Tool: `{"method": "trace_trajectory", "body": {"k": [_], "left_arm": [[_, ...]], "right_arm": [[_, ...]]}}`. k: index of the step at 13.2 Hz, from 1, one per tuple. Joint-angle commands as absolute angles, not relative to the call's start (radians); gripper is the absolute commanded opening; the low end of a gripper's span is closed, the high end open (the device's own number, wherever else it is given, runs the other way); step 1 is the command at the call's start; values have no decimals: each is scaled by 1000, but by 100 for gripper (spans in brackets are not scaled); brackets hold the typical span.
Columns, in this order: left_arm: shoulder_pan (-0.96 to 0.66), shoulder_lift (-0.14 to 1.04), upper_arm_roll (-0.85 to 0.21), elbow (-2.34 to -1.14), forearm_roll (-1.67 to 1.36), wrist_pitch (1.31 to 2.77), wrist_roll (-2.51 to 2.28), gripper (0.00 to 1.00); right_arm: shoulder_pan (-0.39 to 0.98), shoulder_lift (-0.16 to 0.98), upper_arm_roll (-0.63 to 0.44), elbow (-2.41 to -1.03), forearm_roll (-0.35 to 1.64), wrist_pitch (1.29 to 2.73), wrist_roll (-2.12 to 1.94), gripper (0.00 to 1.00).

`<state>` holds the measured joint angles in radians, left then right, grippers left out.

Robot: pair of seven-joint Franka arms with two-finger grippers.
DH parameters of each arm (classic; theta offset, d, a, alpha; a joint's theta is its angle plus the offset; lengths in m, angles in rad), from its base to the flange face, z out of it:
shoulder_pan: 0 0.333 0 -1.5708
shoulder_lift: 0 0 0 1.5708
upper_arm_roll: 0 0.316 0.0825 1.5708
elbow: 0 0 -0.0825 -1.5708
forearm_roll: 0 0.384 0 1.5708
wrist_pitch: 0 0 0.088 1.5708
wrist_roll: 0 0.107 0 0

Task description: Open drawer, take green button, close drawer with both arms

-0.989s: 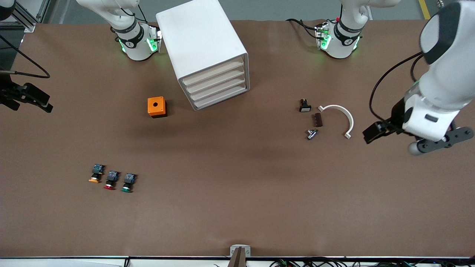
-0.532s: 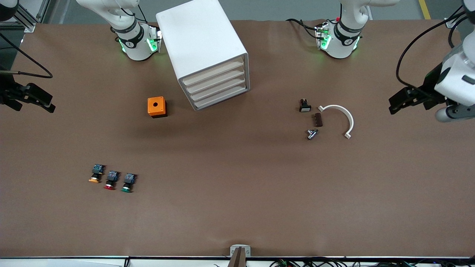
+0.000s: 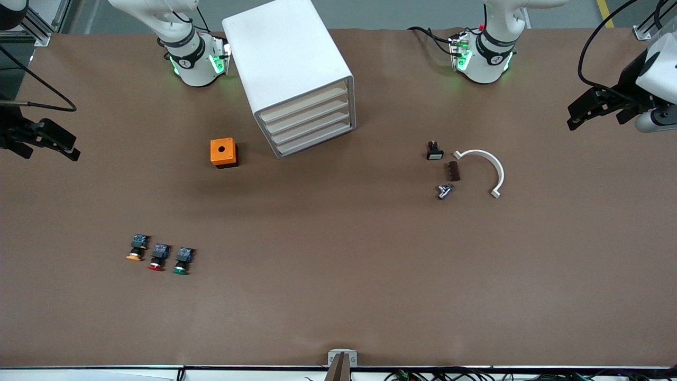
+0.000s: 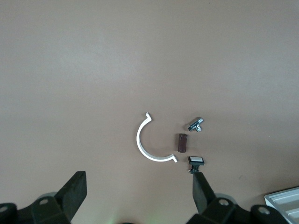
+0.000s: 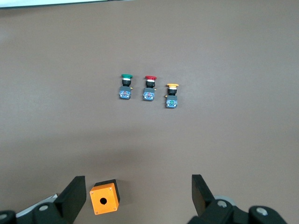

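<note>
The white cabinet (image 3: 288,63) stands between the two arm bases, all four drawers shut. The drawer (image 3: 312,128) is second from the bottom. The green-capped button (image 3: 180,262) lies on the table near the front camera, toward the right arm's end, and also shows in the right wrist view as the button (image 5: 125,86). My left gripper (image 3: 582,114) hangs open and empty over the left arm's end of the table; its wrist view shows the left gripper (image 4: 138,186) and the small parts on the table. My right gripper (image 3: 50,144) is open and empty over the right arm's end, seen as the right gripper (image 5: 138,189).
An orange box (image 3: 223,152) sits beside the cabinet. A red-capped button (image 3: 157,257) and an orange-capped button (image 3: 136,248) lie beside the green one. Toward the left arm's end lie a white curved piece (image 3: 497,164), brown block (image 3: 453,171), metal fitting (image 3: 444,191) and small black switch (image 3: 434,151).
The left arm has swung away from the small parts toward its own end of the table, its gripper staying open. The right gripper has hardly moved.
</note>
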<state>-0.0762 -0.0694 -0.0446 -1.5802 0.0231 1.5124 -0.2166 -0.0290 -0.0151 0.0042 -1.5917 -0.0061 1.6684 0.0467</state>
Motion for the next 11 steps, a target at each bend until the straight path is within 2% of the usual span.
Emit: {"method": "trace_trajectory", "body": {"k": [1,11], "left_arm": [[-64,-95,-61,-1615,14,1513,-201,100],[-61,-95,-74,-1606,14,1486,-189,100]], "right_arm": [[-14,-20,5,-1594,-26,1674,49,100],[-14,-20,6,-1594,-28,1674,51,100]]}}
